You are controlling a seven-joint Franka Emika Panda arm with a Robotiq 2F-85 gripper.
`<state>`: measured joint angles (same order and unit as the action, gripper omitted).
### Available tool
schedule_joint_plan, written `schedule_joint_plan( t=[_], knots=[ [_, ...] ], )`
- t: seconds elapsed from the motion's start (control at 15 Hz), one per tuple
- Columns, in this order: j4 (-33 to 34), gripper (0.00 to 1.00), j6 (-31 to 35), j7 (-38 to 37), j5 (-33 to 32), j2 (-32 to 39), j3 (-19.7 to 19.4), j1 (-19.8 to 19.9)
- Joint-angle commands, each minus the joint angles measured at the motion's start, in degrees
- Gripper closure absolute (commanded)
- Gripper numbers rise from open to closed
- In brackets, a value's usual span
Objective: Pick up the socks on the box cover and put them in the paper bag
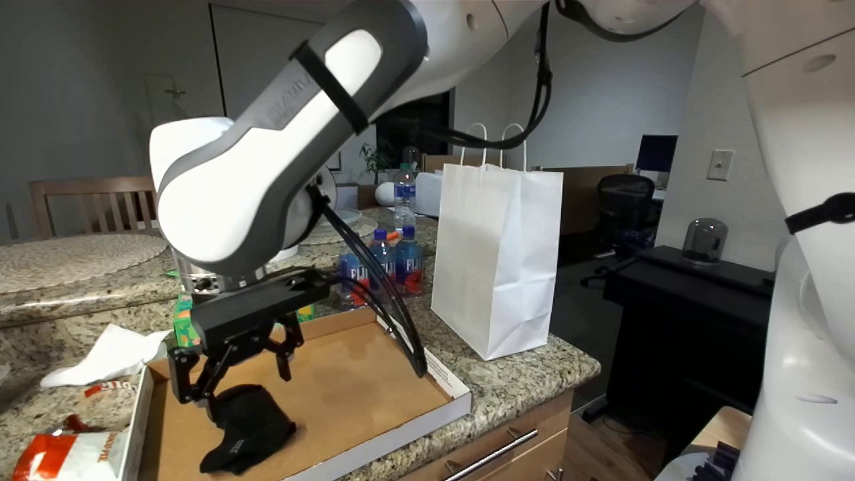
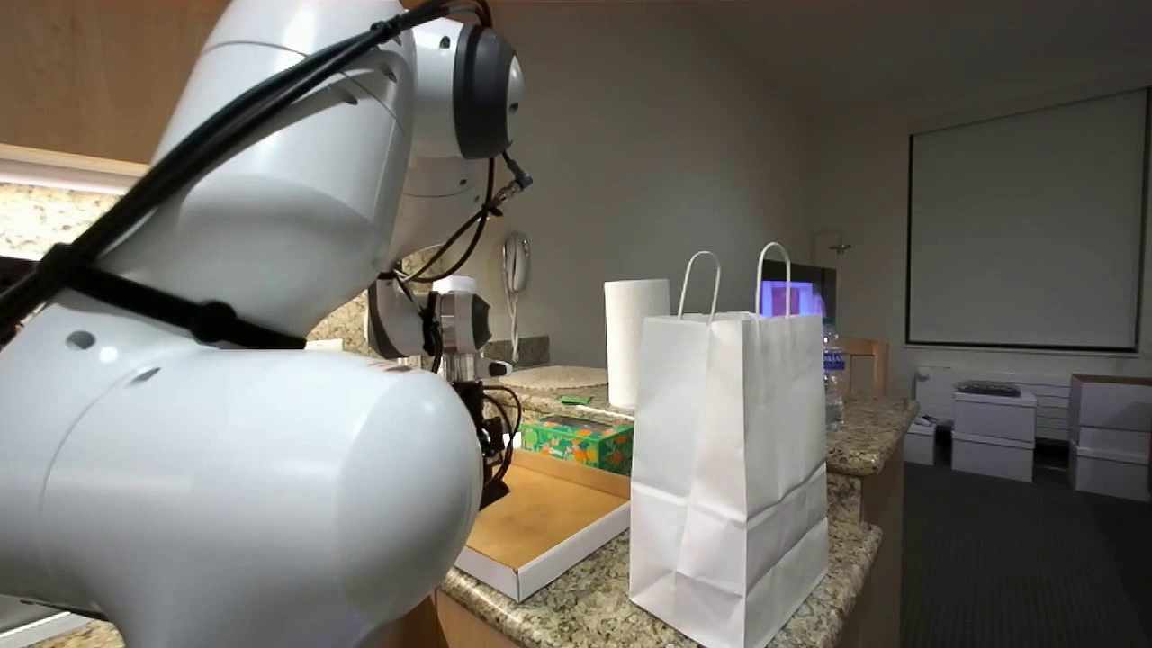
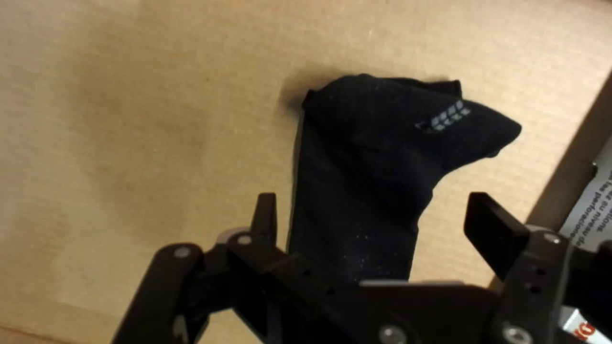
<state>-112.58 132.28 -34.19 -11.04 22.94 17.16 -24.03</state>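
Note:
The black socks [image 1: 250, 434] lie folded on the floor of the shallow cardboard box cover [image 1: 354, 361]. They also show in the wrist view [image 3: 373, 157], with a small grey mark near the toe. My gripper [image 1: 249, 393] is open and above the socks, pointing down. In the wrist view its fingertips [image 3: 372, 210] stand on either side of the socks' leg part, apart from the fabric, with nothing held. The white paper bag [image 1: 481, 260] stands upright beside the cover, handles up, in both exterior views [image 2: 720, 504]. Its inside is hidden. The arm mostly hides the gripper in an exterior view.
Blue-capped water bottles [image 1: 384, 260] and a green patterned box [image 2: 576, 439] stand behind the cover. A red-and-white packet [image 1: 73, 454] and a white tissue [image 1: 110, 354] lie beside it. A paper towel roll [image 2: 621, 342] stands behind the bag. The bag is near the counter's edge [image 1: 574, 371].

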Motion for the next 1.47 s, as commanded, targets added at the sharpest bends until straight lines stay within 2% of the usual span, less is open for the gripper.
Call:
schedule_joint_plan(
  t=[0.0, 0.27, 0.67, 0.73, 0.8, 0.87, 1.4],
  knots=[
    [1.01, 0.0, -1.79, 5.17, 4.12, 1.23, -0.69, -0.56],
    [1.7, 0.0, -2.44, 8.46, 6.75, 2.65, -0.88, -0.95],
    [3.15, 0.02, -5.12, 9.72, 7.28, 4.92, -1.37, -1.19],
    [3.36, 0.15, -5.35, 9.84, 7.2, 5.35, -1.36, -1.34],
    [3.63, 0.21, -5.59, 10.03, 7.23, 5.78, -1.33, -1.42],
    [3.95, 0.32, -5.8, 10.48, 7.42, 6.24, -1.22, -1.42],
    [5.21, 0.84, -6.56, 11.41, 8.19, 6.1, -1.95, -1.41]
  ],
)
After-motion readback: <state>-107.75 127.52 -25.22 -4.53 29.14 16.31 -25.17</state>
